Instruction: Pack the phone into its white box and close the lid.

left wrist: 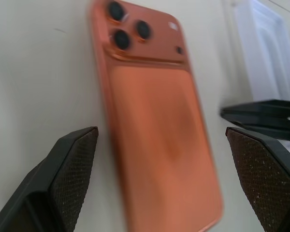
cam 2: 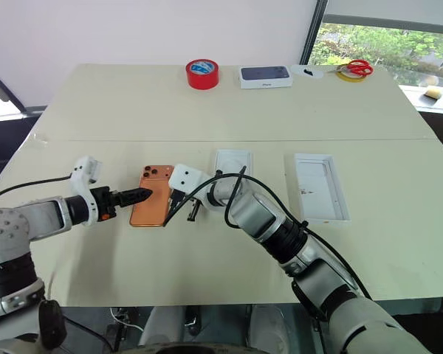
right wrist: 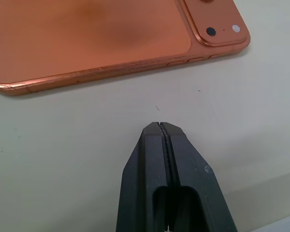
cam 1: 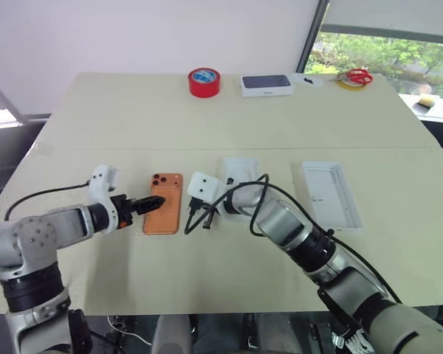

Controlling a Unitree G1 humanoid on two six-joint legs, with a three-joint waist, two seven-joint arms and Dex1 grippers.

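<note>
A: The slim copper-orange phone (cam 1: 163,203) is lying back-up on the cream table (cam 1: 221,125), camera lenses showing, and that is our landmark for everything here.

B: The left hand (cam 1: 152,202) is hovering over the phone's near-left edge, black fingers (left wrist: 70,169) spread wide either side of it, gripping nothing.

A: And the right hand (right wrist: 160,126)?

B: Sitting just beside the phone's long right edge, fingers pressed together, tip resting near the tabletop, not touching the phone as far as I can tell.

A: So where is the packaging?

B: A shallow white box piece (cam 1: 240,175) is lying just right of the phone, partly behind the right wrist. Further right of the phone, well apart, another shallow white rectangular piece (cam 1: 327,193) is lying open side up. Which is tray and which is lid, I cannot tell from here.

A: Far side of the table from the phone?

B: A red tape roll (cam 1: 204,82), a dark-blue-topped white box (cam 1: 266,85) and red-handled scissors (cam 1: 358,76), none in play.

A: Progress, then?

B: Early, I'm judging. The phone is outside any box and nothing is closed. Picking it up, seating it in the tray and fitting the lid are all remaining.
</note>
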